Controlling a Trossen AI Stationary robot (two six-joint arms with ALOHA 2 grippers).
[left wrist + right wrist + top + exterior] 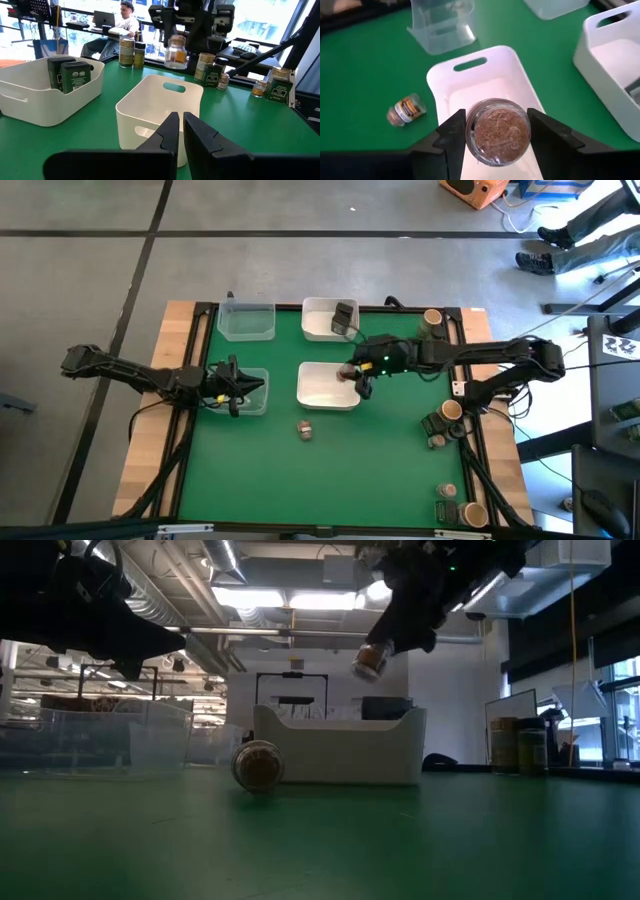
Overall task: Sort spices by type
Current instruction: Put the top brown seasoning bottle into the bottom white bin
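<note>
Spices sit scattered over the green bench (pixel 250 480), and one of them, a small clear jar (pixel 496 131) filled with brown flakes, is clamped in our right pincer (pixel 496 134). Its fingers (pixel 454 135) press both sides of the jar, whose round end faces the wrist camera. We hold it in the air above the near white tray (pixel 325 395), at the edge toward the right arm; from the low view the jar (pixel 371 658) hangs tilted, well clear of the tray's rim (pixel 340 725).

A second jar (pixel 305 429) lies on its side on the bench, just beside that tray on the side nearer the front edge. It is small and round, with brownish contents and a pale label (pixel 406 109).

The far white tray (pixel 320 330) holds dark boxy tins (pixel 70 75) with green labels, standing upright against one wall.

More spices stand in small clusters along the right edge of the bench: tan-topped round jars (pixel 452 410), one near the back corner (pixel 432 318), and others near the front corner (pixel 447 492).

Our left pincer (pixel 181 131) hovers over a clear tub (pixel 252 390) at the left side, its fingers nearly together with only a thin slit between them and nothing held. Another clear tub (pixel 247 320) sits at the back.

A person sits at a desk beyond the bench.
</note>
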